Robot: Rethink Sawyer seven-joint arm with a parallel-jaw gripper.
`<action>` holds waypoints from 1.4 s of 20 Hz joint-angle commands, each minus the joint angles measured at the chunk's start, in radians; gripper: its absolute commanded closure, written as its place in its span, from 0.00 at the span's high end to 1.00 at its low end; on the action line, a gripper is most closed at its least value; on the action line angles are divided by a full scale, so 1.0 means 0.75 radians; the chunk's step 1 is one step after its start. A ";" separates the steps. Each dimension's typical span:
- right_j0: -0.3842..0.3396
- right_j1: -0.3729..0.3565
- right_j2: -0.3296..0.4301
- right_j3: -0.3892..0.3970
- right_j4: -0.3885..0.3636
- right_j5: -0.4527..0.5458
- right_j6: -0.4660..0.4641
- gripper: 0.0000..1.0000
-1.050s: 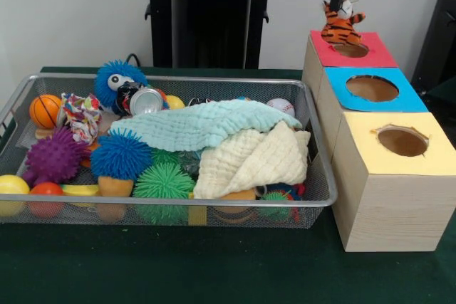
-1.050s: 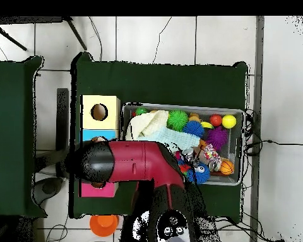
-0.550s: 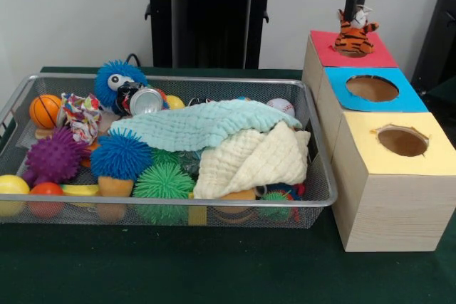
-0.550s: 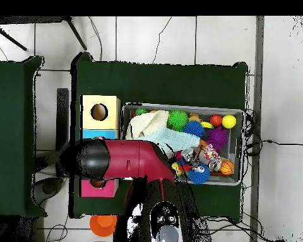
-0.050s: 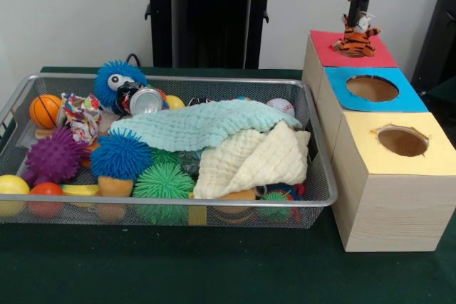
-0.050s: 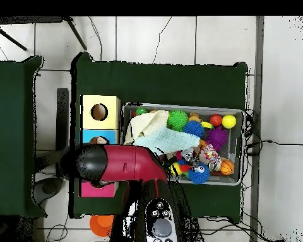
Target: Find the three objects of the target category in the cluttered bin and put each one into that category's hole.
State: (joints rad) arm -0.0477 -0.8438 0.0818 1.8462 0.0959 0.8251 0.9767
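Observation:
A small orange tiger plush [image 5: 356, 40] hangs over the round hole of the red-topped box [image 5: 375, 56], with its lower body at the hole's mouth. My gripper [image 5: 355, 22] comes down from the top right and is shut on the plush's head. In the overhead view the red arm [image 6: 125, 165] covers that box, of which only an edge [image 6: 89, 189] shows, and hides the gripper and the plush. The wire bin [image 5: 171, 203] holds spiky balls, a basketball [image 5: 45, 109], a baseball [image 5: 281, 106], a can [image 5: 146, 100] and a blue furry toy [image 5: 117, 80].
A blue-topped box [image 5: 402, 102] and a yellow-topped box [image 5: 442, 153] stand in a row in front of the red one, each with a round hole. A teal cloth [image 5: 199, 124] and a cream cloth [image 5: 253, 161] cover the bin's right half. The black pedestal [image 5: 210, 16] stands behind the bin.
My gripper has carried the tiger plush to the right and downward, from the near left edge of the red box top to over its hole. The bin's contents have not moved.

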 commanded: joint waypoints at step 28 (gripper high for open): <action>0.018 0.166 0.057 0.233 0.200 -0.180 0.360 0.00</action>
State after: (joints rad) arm -0.0363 -0.7702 0.0821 1.9631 0.1854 0.7672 0.9772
